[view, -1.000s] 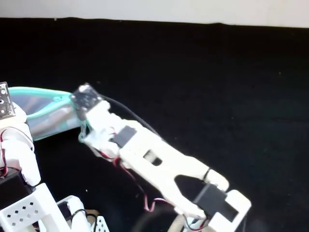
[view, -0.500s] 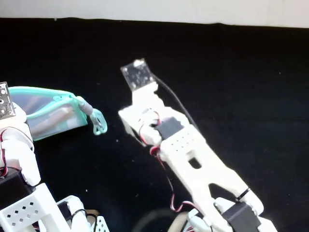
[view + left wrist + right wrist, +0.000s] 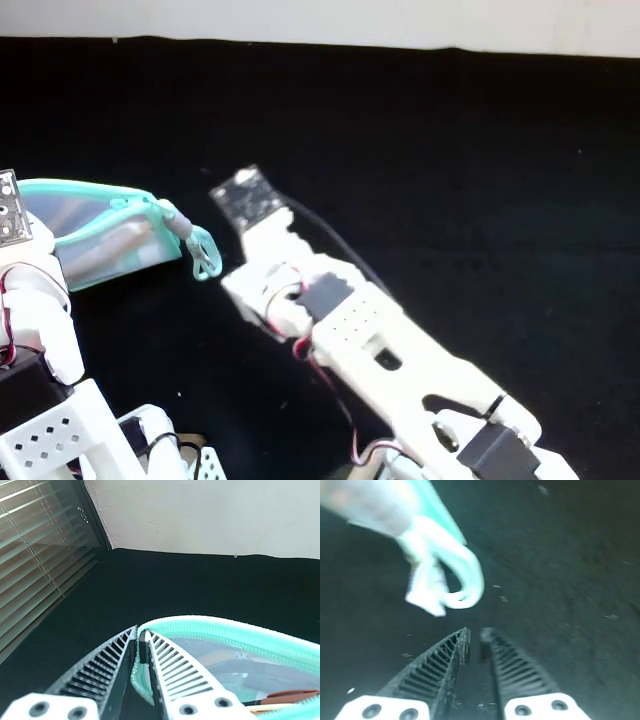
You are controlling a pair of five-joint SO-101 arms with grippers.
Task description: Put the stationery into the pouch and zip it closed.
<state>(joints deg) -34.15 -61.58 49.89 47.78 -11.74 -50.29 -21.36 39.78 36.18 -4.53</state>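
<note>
Pouch (image 3: 95, 235), clear-sided w/ mint-green zip trim, sat at far left of the black table (image 3: 450, 150), long axis running across it, one end pinched in the left gripper (image 3: 140, 640). Zip appeared open along the top edge. Pull tab w/ mint loop (image 3: 203, 255) hung off the end nearer table ctr. Stationery (image 3: 295, 696), incl. a reddish pen & a pale stick, showed inside thru the clear wall.
</note>
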